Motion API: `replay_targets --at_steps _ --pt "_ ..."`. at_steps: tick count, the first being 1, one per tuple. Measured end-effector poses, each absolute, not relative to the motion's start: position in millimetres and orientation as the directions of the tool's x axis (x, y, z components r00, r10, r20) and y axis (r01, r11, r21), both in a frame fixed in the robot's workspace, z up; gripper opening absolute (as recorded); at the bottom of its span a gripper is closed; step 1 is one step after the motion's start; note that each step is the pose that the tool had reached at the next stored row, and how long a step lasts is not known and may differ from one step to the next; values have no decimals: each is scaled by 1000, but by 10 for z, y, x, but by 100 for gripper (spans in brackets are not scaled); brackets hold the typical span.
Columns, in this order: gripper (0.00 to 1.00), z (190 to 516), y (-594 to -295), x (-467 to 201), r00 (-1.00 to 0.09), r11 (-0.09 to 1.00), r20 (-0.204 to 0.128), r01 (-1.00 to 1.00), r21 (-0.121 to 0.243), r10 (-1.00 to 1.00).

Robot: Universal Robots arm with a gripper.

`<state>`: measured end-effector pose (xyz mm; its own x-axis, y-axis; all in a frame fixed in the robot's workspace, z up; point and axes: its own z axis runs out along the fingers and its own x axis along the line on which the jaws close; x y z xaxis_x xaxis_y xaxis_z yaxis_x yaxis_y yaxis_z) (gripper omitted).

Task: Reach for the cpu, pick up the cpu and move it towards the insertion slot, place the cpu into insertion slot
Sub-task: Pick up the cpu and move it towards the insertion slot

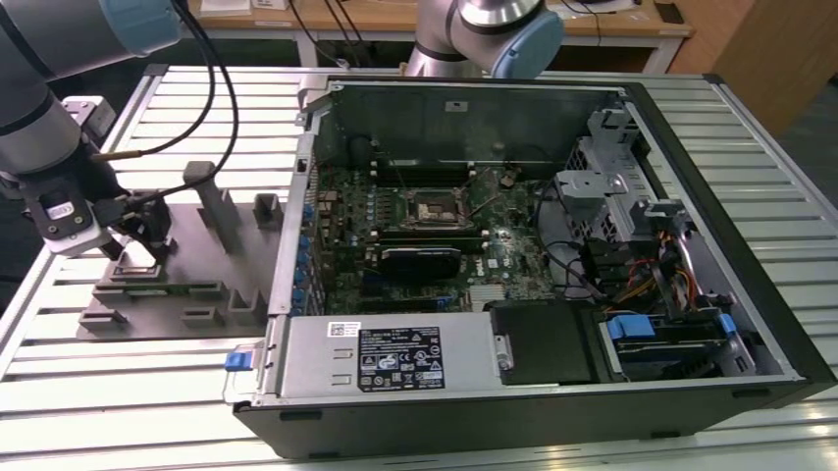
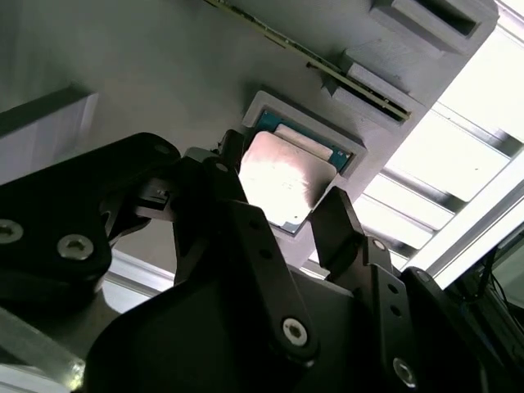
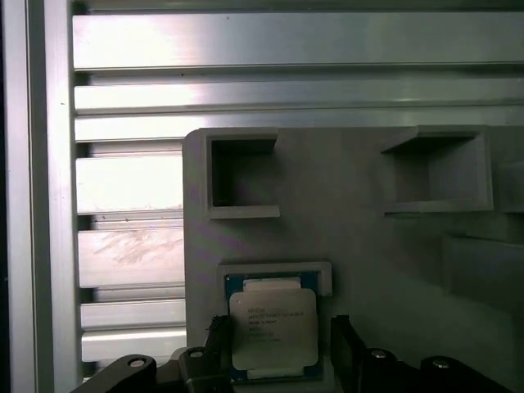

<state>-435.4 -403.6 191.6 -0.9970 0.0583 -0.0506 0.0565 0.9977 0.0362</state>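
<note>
The gripper [image 1: 137, 250] stood low over a grey fixture block [image 1: 196, 285] that lay on the slatted metal desk [image 1: 131, 412], near the desk's edge at the exterior view's left. In both wrist views the cpu [image 3: 273, 326] lay flat in a shallow square recess of that block, silvery top uppermost. The gripper was released: its two black fingers [image 3: 344, 348] straddled the cpu, one on each side. A narrow gap showed at one finger. At the other, contact could not be determined. A thin green circuit board stood in the block beside the cpu; the other recesses held nothing.

An opened computer case [image 1: 524, 392] occupied the middle of the desk, just beside the block on the exterior view's right. The insertion slot [image 1: 433, 209], a square socket with a metal frame and dark centre, sat on the board inside the case, well apart from the gripper and the cpu.
</note>
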Motion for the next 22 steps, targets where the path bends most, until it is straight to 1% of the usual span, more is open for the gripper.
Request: replay_targets --at_steps 4,6,7,12,22 --pt "60 1915 -4036 -4354 -997 998 -51 57 36 58" --pt "62 1915 -4036 -4354 -997 998 -51 57 36 58" --pt "68 1912 -4036 -4352 -997 998 -50 57 36 58" --pt "68 1884 -4036 -4326 -998 998 -29 57 35 58" --pt "68 1856 -4013 -4325 -998 998 -28 57 35 58"
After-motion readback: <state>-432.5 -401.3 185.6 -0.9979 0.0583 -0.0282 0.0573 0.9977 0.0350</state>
